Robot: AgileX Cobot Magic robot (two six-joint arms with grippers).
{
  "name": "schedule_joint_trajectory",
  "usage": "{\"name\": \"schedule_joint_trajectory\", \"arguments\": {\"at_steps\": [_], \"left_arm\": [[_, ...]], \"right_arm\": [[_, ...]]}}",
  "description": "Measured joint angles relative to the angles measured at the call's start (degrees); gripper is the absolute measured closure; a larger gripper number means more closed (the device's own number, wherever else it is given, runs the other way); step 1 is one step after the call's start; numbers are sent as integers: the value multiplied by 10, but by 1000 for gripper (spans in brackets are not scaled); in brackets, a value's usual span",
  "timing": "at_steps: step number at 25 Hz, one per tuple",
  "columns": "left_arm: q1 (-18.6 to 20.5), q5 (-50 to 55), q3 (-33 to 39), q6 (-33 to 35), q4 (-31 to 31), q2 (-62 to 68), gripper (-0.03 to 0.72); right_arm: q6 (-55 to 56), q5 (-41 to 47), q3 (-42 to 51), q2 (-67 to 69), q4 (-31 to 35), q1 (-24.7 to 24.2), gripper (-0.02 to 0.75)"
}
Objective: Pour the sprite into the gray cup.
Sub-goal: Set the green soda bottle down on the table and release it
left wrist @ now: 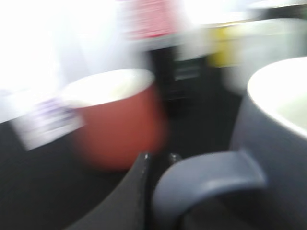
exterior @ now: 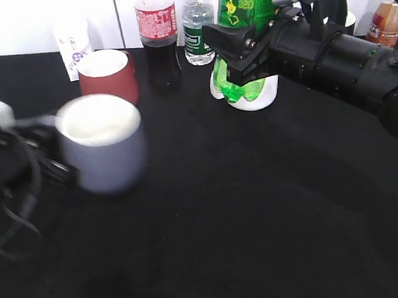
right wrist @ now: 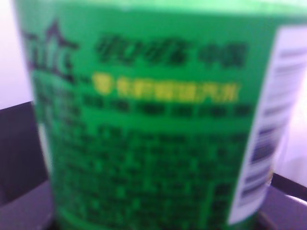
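gray cup (exterior: 102, 147) front left, sprite (exterior: 241, 20) back right

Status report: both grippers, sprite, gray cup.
Left gripper holds gray cup by handle. Right gripper clamps sprite. Nothing between them.

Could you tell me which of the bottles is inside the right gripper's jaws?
The bright green translucent plastic Sprite bottle, clamped in the right gripper; the cola and water bottles stand free behind.
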Motion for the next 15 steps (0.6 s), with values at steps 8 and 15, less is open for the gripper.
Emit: {"name": "schedule_joint_trajectory", "arguments": {"at_steps": [8, 15], "left_arm": [[196, -4, -94, 5, -19, 62, 618], [222, 12, -275, 5, -22, 221, 618]], "right_arm": [[14, 0, 0, 0, 0, 0, 300], [28, 13, 0, 0, 0, 0, 300]]}}
